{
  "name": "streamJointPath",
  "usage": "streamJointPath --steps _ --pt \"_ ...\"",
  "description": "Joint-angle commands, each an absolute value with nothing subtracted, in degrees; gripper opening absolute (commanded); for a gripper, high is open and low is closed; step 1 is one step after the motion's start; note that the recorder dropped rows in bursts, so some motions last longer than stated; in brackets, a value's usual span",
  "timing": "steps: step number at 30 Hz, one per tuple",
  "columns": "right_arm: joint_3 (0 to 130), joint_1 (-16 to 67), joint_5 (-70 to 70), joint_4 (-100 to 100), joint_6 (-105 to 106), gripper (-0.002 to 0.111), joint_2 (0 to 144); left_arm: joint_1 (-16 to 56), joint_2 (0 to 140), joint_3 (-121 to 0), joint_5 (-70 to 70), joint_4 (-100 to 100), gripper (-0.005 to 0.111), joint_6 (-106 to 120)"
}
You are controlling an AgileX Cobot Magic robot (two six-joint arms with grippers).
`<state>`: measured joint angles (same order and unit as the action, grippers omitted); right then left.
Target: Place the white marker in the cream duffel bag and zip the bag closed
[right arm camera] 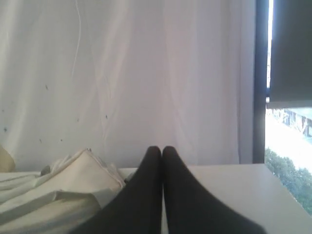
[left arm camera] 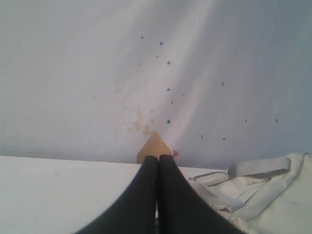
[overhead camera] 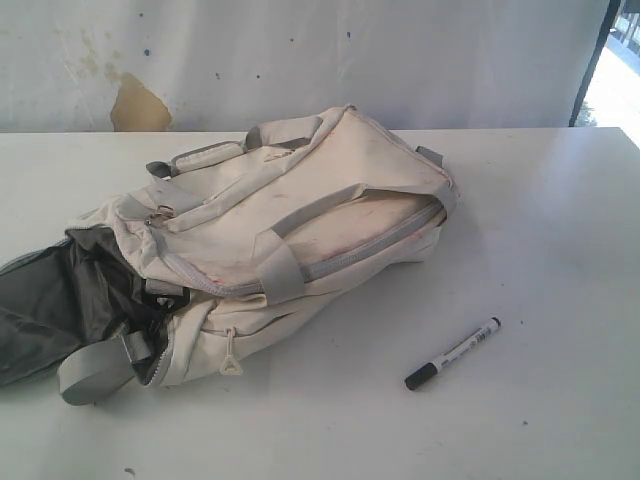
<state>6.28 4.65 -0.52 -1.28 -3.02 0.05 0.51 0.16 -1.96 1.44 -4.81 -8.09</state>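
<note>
The cream duffel bag point(overhead camera: 290, 225) lies on its side across the middle of the white table point(overhead camera: 540, 220), its left end gaping with dark grey lining point(overhead camera: 60, 300) spilling out. The white marker point(overhead camera: 452, 353) with a black cap lies on the table in front of the bag, to the right. Neither arm appears in the exterior view. My left gripper point(left arm camera: 157, 158) is shut and empty, held up well above the table. My right gripper point(right arm camera: 162, 149) is shut and empty too, also held up well above the table. The marker is out of both wrist views.
A white curtain point(overhead camera: 300, 60) with stains and a tan patch point(overhead camera: 138, 105) hangs behind the table. A dark window frame point(right arm camera: 261, 83) stands at the right. The bag's grey strap point(overhead camera: 95, 372) loops out near the table's front left.
</note>
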Motion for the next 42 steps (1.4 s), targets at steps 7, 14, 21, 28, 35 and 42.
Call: streamJointPath --steps 7,14,21,28,35,42 --pt "23.0 4.6 -10.9 -5.2 -3.2 0.0 7.6 0.7 0.0 -32.3 -33.0 -4.7 0.0 -5.6" --pt "29.3 4.6 -10.6 -4.1 -3.3 0.0 25.2 0.7 2.3 -38.8 -40.3 -4.8 0.0 -6.5" --pt "32.6 4.6 -23.4 -0.5 -3.3 0.0 32.7 0.7 14.4 -38.8 -39.3 -4.4 0.0 -6.4" --pt "33.3 4.6 -28.6 16.0 -0.9 0.001 38.9 0.7 30.8 -38.8 -38.3 -0.5 0.021 -4.1" --pt "35.3 4.6 -33.8 28.7 3.8 0.032 46.4 0.7 44.3 -38.8 -36.2 6.3 0.045 -4.0" --pt "35.3 4.6 -34.1 36.9 4.7 0.055 53.4 0.7 58.0 -40.4 -35.6 15.2 0.044 1.7"
